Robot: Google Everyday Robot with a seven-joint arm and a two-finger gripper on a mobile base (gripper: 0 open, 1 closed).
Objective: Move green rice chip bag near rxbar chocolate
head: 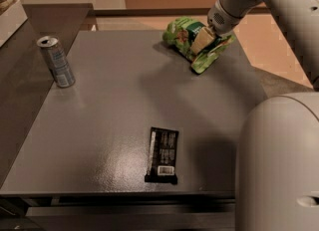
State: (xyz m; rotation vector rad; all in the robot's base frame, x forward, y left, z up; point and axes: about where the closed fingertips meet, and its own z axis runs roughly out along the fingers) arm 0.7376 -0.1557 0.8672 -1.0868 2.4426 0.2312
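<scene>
The green rice chip bag [180, 34] is at the far right of the grey table [109, 105], crumpled and tilted, seemingly raised a little off the surface. My gripper [204, 40] comes in from the upper right and is shut on the bag's middle. The rxbar chocolate [163, 154] lies flat near the table's front edge, its barcode end toward the front, far from the bag.
A silver drink can [56, 61] stands upright at the table's left side. A white box [7, 13] sits on a darker counter at the far left. My own pale body [279, 165] fills the lower right. The arm [279, 1] crosses the upper right.
</scene>
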